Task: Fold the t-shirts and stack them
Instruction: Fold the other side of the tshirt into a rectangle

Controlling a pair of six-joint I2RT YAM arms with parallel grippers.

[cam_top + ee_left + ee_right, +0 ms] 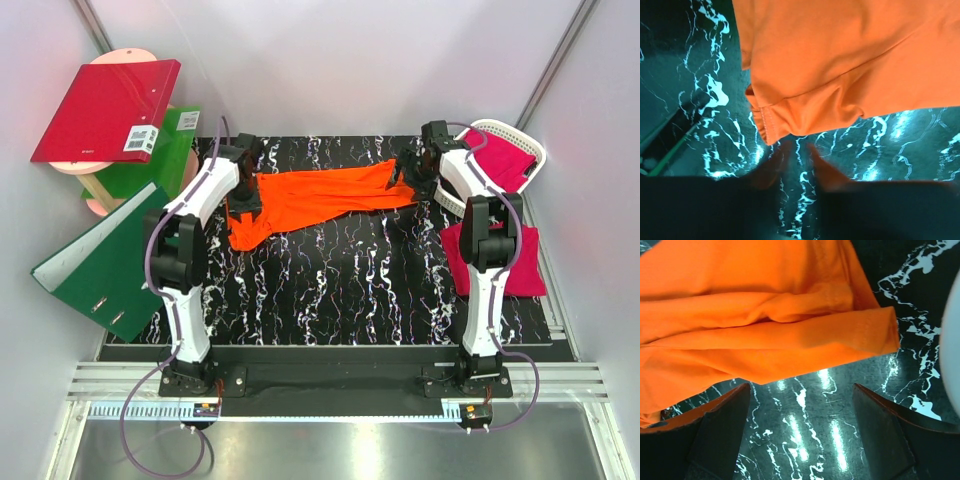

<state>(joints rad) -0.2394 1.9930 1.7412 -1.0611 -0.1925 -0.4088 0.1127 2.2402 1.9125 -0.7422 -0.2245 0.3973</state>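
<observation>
Orange t-shirt (320, 195) lies stretched lengthwise across the far side of the black marbled table (330, 290); left gripper (799, 162) has its jaws narrow at the hemmed corner, and I cannot tell whether cloth is pinched; right gripper (800, 427) gapes wide at the other end; one magenta t-shirt (500, 160) sits in the white basket (532, 150), far right.

I'm looking down from high behind the rig in the top view, set back enough to take in the whole marbled table (340, 290). My left wrist view hangs close over one bunched end of the orange t-shirt (840, 60), aimed down at the tabletop. The right wrist view does the same at its other end, so all three share that shirt and table.
</observation>
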